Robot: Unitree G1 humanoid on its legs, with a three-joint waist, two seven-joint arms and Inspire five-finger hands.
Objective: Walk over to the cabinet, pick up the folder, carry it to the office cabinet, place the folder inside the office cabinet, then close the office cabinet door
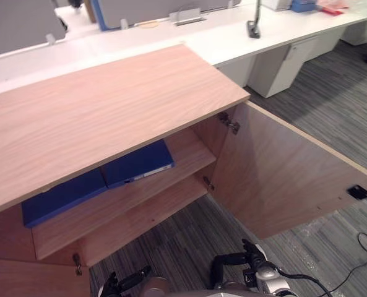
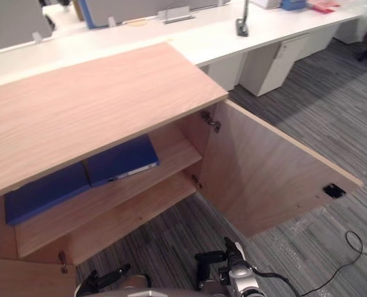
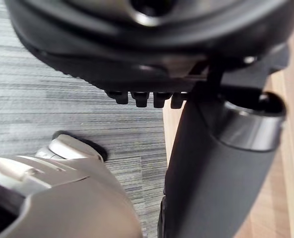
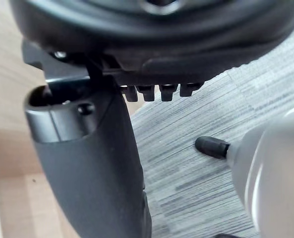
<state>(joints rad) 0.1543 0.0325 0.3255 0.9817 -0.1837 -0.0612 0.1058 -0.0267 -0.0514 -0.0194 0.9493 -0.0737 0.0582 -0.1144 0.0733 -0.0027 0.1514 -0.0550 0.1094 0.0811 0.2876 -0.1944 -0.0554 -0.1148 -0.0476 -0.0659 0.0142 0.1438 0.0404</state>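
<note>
Blue folder point(image 1: 137, 164) lies on the upper shelf point(image 1: 189, 154); left hand point(image 1: 124, 281) and right hand point(image 1: 242, 260) hang loose, empty, so the right should push flat behind the open door's point(image 1: 282, 179) free edge.

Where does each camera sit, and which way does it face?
Left eye view: on the head, looking down at the open office cabinet and blue folders; left hand and right hand below.
Right eye view: same scene, slightly shifted.
Left wrist view: along the left hand, toward grey carpet and cabinet wood.
Right wrist view: along the right hand, toward the same carpet.
Shared: eyes, the cabinet; wrists, the carpet.
</note>
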